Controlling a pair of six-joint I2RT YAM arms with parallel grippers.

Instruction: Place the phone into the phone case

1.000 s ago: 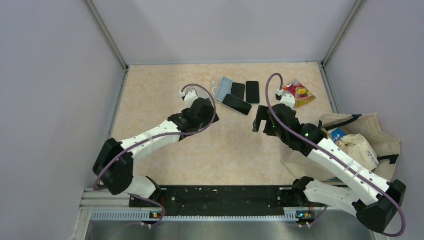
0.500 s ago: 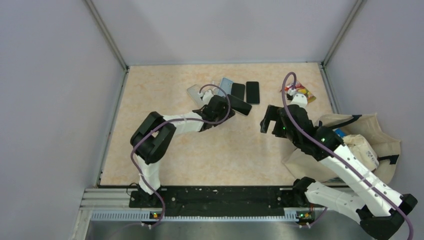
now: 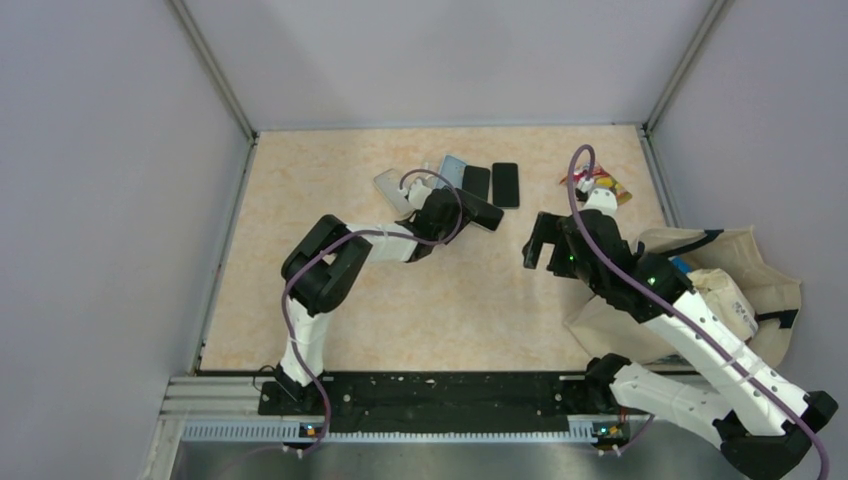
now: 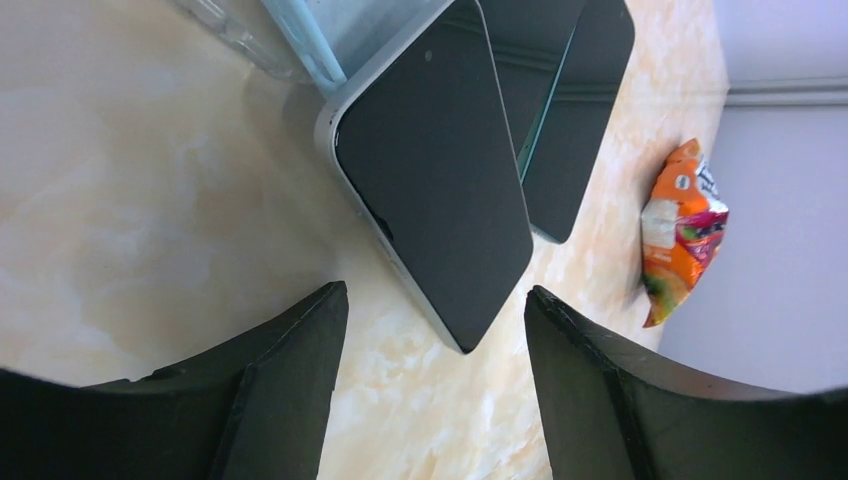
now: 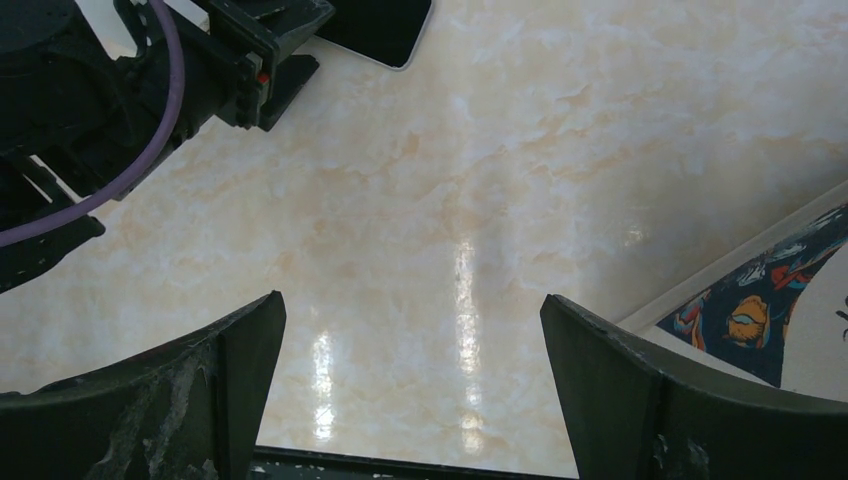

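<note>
Black-screened phone (image 3: 480, 211) lies angled on the beige surface (image 3: 330, 170) just ahead of the left claw (image 3: 443, 214), with the pale blue case (image 3: 452, 166) just behind it; the right claw (image 3: 541, 243) hangs well off to the side. Left wrist view: jaws apart, nothing held, phone's near corner between the fingers (image 4: 290, 370), so it should square up across the long edges before closing. Right wrist view: jaws wide, empty, probably best kept free to steady the case.
</note>
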